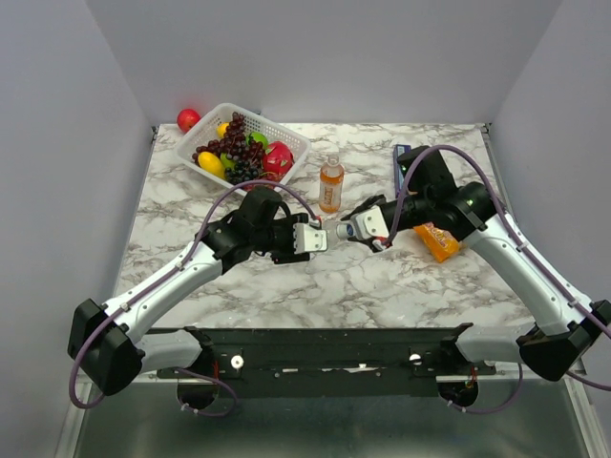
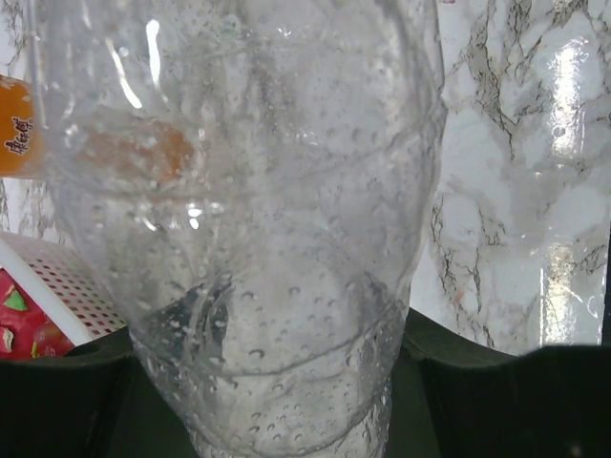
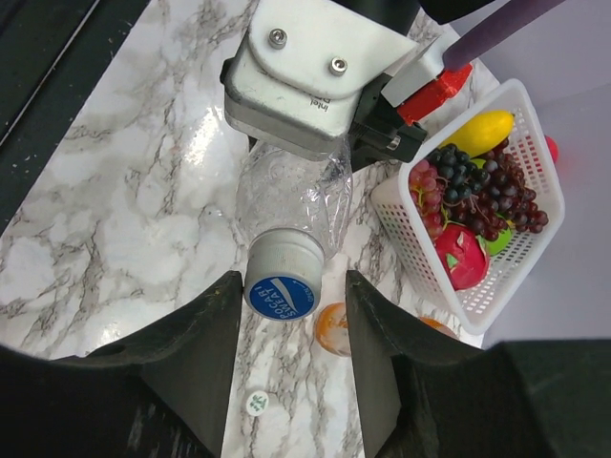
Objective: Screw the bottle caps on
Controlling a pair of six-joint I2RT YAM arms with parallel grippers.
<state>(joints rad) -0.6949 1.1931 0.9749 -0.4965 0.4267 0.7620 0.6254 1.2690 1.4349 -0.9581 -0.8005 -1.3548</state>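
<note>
We judge the task to be in its first third. The blue round plastic screw cap (image 3: 284, 291) sits on the mouth of the clear, colourless plastic bottle (image 3: 291, 196), but we cannot tell whether it is threaded tight. The upright orange-drink plastic bottle with the orange label (image 1: 331, 184) stands on the marble-patterned desk (image 1: 172, 210) behind the two hands, and from above its mouth looks uncapped. A small white round plastic cap (image 3: 256, 403) lies loose on the desk. We cannot place the third bottle or its cap.

The left hand (image 1: 310, 239) reaches in from the left and is clamped on the clear bottle's body, holding it above the desk with its neck pointing toward the right arm. The right hand (image 3: 293, 281) faces it head-on, and its dark fingers (image 3: 200, 363) stand apart on either side of the blue cap. A sliver of desk shows on each side of the cap, so they bracket it without pinching. The next move calls for closing on the cap and turning the wrist.
</note>
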